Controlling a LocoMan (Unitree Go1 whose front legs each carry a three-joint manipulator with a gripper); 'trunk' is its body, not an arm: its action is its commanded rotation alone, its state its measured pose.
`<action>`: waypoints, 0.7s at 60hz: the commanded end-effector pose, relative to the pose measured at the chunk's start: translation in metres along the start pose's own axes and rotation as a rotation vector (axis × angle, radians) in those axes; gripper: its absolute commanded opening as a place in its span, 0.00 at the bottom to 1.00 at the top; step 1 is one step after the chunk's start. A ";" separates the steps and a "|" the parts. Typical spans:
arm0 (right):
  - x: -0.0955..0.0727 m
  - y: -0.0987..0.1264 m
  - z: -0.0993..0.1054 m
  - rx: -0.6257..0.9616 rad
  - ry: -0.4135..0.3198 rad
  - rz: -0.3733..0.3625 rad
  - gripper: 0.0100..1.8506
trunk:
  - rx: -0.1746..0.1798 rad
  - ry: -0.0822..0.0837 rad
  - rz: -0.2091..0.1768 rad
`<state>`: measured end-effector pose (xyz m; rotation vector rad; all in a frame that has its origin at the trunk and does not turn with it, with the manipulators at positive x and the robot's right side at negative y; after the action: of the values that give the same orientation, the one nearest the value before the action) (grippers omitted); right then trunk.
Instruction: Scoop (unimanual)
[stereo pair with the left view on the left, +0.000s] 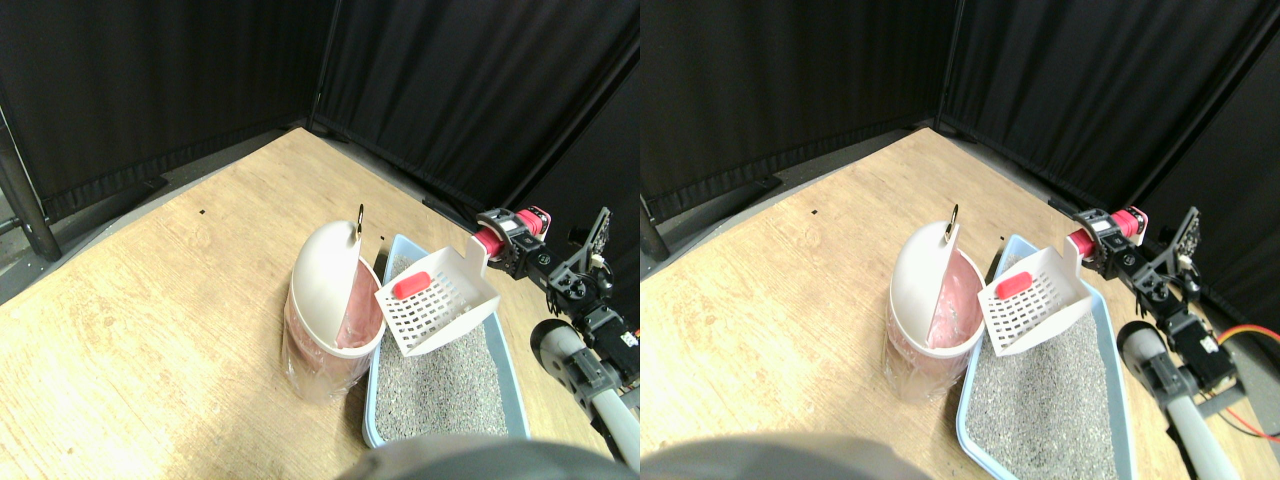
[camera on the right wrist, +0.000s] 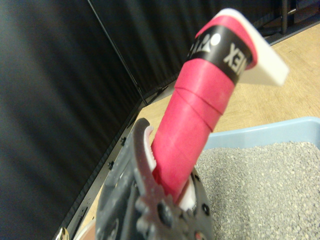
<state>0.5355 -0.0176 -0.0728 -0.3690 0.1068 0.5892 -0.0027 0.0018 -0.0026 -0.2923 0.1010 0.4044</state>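
Red lump (stereo pair with the left view on the left: 410, 286) in scoop (stereo pair with the left view on the left: 437, 310) | hand (stereo pair with the left view on the left: 508, 240) clamped on handle (camera on the right wrist: 195, 130) | carry level, tip over bin (stereo pair with the left view on the left: 335, 325)

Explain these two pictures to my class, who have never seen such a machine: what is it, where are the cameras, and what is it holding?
A four-legged robot works with one arm ending in jaws, the right gripper. The wide picture is a forward-looking double camera; the other sits on the arm, behind the jaws. On the wooden floor stand a blue litter tray of grey litter and a white swing-lid bin. The jaws grip the red-wrapped handle of a white slotted scoop, raised beside the bin, carrying a red object.
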 end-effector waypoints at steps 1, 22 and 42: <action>0.001 -0.001 0.012 -0.022 -0.078 -0.016 0.17 | -0.004 -0.013 0.046; -0.004 -0.002 0.027 -0.072 -0.117 -0.039 0.02 | -0.006 -0.022 0.043; -0.007 0.006 0.036 -0.091 -0.142 -0.024 0.02 | -0.016 -0.026 0.054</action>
<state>0.5290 -0.0105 -0.0488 -0.4147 0.0170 0.5830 -0.0005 0.0009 -0.0023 -0.2960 0.0956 0.4062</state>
